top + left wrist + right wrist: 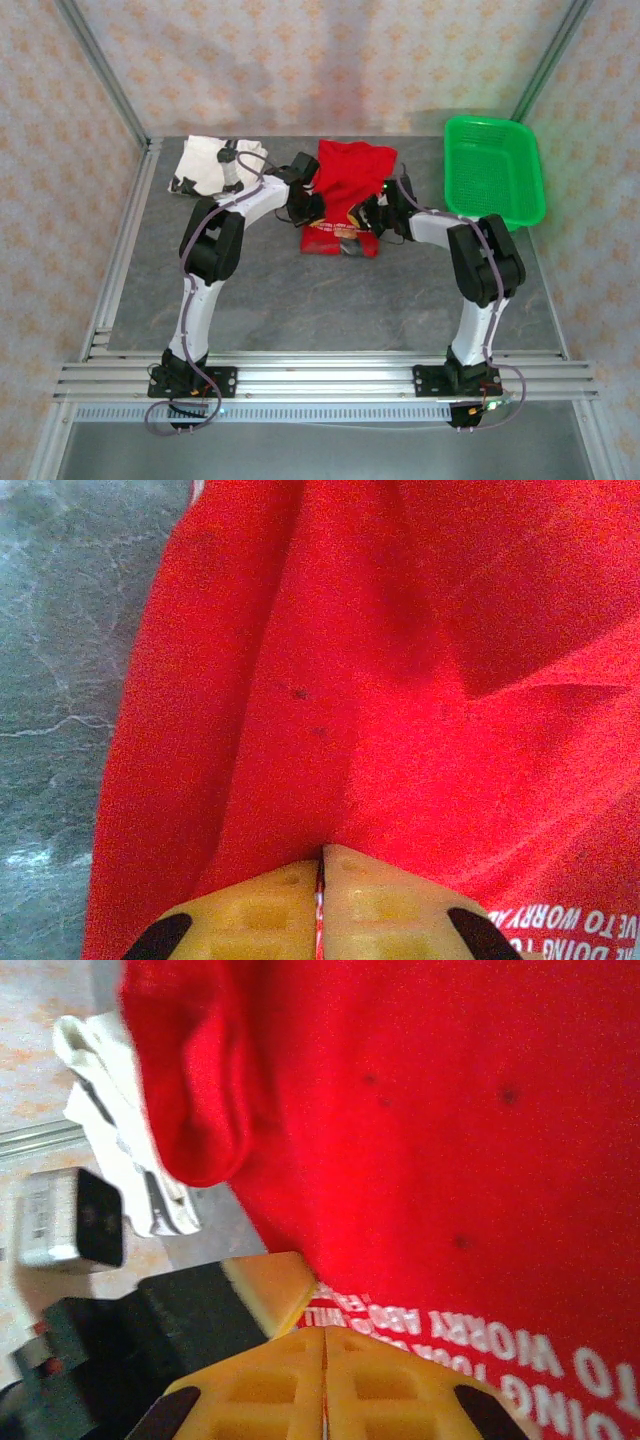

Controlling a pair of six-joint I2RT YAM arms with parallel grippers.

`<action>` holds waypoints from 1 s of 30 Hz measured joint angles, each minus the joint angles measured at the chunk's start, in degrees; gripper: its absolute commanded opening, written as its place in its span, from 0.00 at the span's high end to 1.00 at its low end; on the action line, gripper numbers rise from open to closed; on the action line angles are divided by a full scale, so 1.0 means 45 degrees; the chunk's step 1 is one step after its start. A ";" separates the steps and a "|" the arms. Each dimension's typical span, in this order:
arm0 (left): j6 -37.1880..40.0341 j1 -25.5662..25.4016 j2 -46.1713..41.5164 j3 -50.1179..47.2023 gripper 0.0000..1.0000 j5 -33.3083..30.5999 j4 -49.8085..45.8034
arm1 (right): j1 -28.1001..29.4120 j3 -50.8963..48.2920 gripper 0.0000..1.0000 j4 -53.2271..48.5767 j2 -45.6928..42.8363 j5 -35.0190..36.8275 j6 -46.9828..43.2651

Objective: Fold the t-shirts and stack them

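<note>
The red t-shirt [347,180] lies partly folded at the back middle of the table, white lettering along its near edge. My left gripper [305,207] is at its lettered near end and my right gripper [368,217] close beside the left one. In the left wrist view the gripper [322,852] is shut with a thin strip of the red t-shirt [400,680] pinched between the pads. In the right wrist view the gripper [325,1330] is shut at the lettered hem of the red t-shirt [430,1110]. The white t-shirt [208,165] with black markings lies crumpled at the back left.
A green plastic basket [495,170] stands at the back right. The grey table [330,300] is bare in front of the shirts. Aluminium frame rails run along the left edge and the near edge [320,375]. The other arm's finger [265,1285] sits close beside my right gripper.
</note>
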 measured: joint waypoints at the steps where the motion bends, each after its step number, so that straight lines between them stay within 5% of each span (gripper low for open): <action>1: -0.0097 0.0000 0.0000 0.0010 0.91 -0.0005 0.0049 | 0.0019 -0.0024 0.93 -0.0005 0.0131 0.0000 0.0000; 30: -0.1423 0.0792 0.4250 0.9277 0.79 -0.2346 0.1035 | 0.0379 -0.0758 0.94 -0.0544 0.0491 -0.0214 -0.1545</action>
